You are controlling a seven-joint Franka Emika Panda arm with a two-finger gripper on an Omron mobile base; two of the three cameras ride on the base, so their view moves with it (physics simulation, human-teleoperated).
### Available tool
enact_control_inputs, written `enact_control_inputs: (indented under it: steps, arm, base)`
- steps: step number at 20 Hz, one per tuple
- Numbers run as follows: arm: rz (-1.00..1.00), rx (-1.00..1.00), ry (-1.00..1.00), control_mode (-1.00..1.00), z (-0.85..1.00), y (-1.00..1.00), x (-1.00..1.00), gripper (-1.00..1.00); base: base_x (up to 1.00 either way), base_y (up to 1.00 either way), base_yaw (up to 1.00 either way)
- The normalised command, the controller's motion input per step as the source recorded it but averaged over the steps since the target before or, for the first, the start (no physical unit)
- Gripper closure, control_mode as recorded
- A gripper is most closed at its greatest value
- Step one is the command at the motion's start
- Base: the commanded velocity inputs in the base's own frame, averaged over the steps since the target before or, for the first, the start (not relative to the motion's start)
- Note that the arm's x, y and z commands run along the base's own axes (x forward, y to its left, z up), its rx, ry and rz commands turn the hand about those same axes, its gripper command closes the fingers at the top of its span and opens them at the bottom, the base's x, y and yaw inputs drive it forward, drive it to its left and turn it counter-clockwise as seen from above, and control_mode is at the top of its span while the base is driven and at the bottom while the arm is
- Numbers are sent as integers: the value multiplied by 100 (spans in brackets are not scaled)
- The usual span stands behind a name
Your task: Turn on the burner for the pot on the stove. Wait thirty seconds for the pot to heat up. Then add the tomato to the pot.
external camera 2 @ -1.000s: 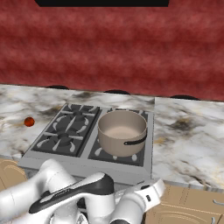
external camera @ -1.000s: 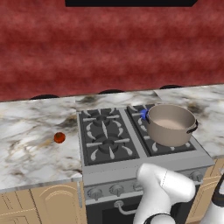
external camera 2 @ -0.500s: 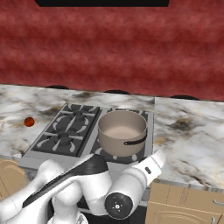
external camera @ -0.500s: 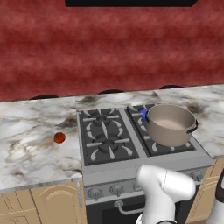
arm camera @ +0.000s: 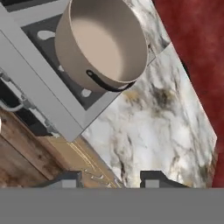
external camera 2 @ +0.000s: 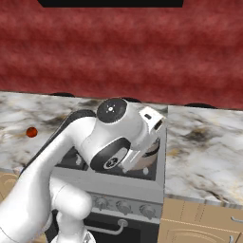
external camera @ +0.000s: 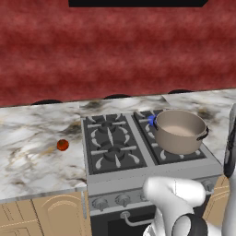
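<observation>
My gripper (arm camera: 110,178) hangs with its two tips apart and nothing between them, above the marble counter (arm camera: 162,131) just beside the stove (arm camera: 52,98). The pot (arm camera: 103,43) stands on the stove's right-hand grate, a small blue flame (external camera: 151,120) at its far-left edge. The tomato (external camera: 62,145) lies on the counter, well left of the stove
</observation>
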Motion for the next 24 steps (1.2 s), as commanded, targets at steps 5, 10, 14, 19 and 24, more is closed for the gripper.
enact_control_inputs:
  steps: [5,10,14,19,24]
  arm:
    - [3,-13,35,-100,85,4,0,-100]
    - [14,-23,-21,-100,16,52,0,-100]
    - [30,-9,-18,-100,4,64,1,-100]
    - [-1,-2,0,-100,0,90,8,-100]
    - [3,-3,5,-100,31,75,29,-100]
  base:
    - [0,0,0]
    - [0,0,0]
    - [0,0,0]
    - [0,0,0]
    - [0,0,0]
